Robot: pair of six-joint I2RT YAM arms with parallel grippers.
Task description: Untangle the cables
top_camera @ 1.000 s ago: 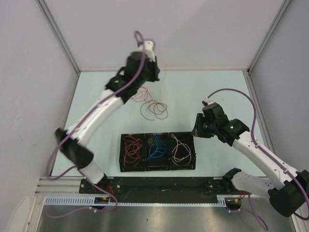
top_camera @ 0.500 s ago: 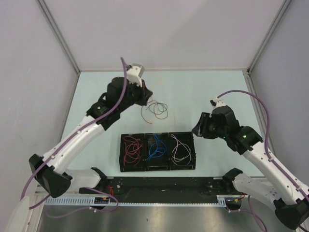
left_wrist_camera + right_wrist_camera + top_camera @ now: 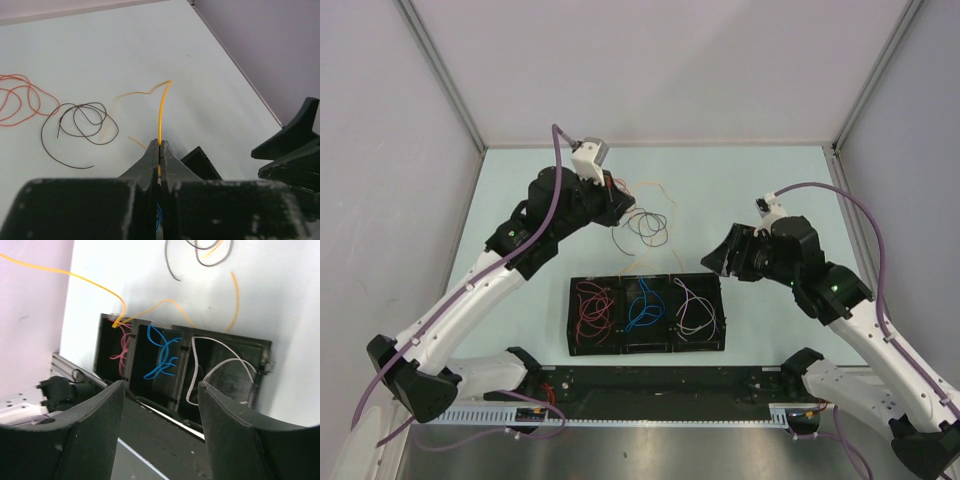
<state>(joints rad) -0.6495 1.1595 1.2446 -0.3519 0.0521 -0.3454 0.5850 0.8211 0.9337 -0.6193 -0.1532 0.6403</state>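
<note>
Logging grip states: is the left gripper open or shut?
Shut: the left gripper pinches the yellow wire, with no gap showing at its tips.

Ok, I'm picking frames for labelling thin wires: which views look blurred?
Left wrist: the fingers are soft, the yellow cable sharp near them, smeared at its far end. Right wrist: fingers blurred, blue cable crisp. Top external: evenly lit, sharp.

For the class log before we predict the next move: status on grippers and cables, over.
Left gripper shut on yellow cable. Right gripper open, empty, near bins. Yellow crosses brown cable in top view; possible snag.
</note>
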